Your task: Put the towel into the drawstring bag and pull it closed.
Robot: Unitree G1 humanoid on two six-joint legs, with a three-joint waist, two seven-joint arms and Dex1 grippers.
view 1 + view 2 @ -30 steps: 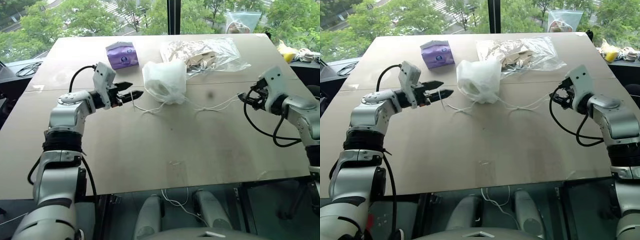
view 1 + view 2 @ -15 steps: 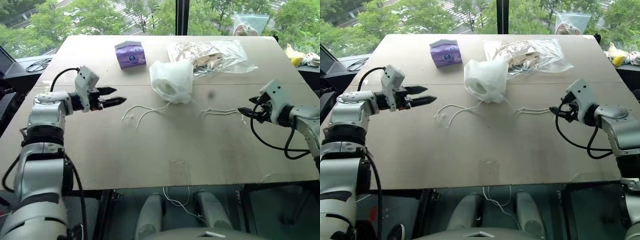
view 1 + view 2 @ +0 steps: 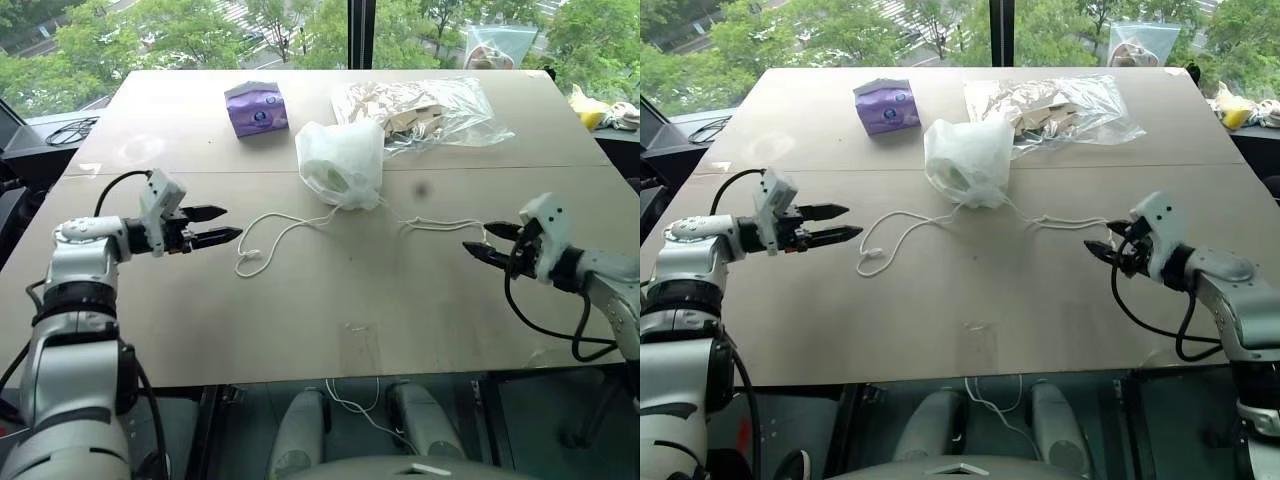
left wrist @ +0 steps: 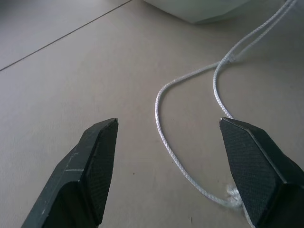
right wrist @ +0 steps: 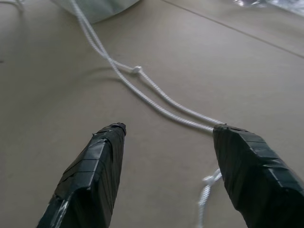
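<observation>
Both arms had pulled back toward us since the earlier shots, each ending up further from the bag, and both cords now lay loose on the bench (image 3: 330, 300) instead of being held. Our left tool (image 3: 222, 224) hung with its fingers spread, nothing in it, the end of the left cord (image 3: 262, 240) just beside its tips. Our right tool (image 3: 488, 244) was spread wide too, empty, with the knotted right cord (image 3: 440, 225) trailing between its fingers (image 5: 95, 166) in the wrist view. The drawstring bag (image 3: 343, 163) sat bunched up mid-bench, cinched at the mouth. We couldn't make out the towel through its cloudy fabric. Behind it lay a purple tissue pack (image 3: 256, 107) and a clear plastic bag (image 3: 425, 110) with brown contents.
</observation>
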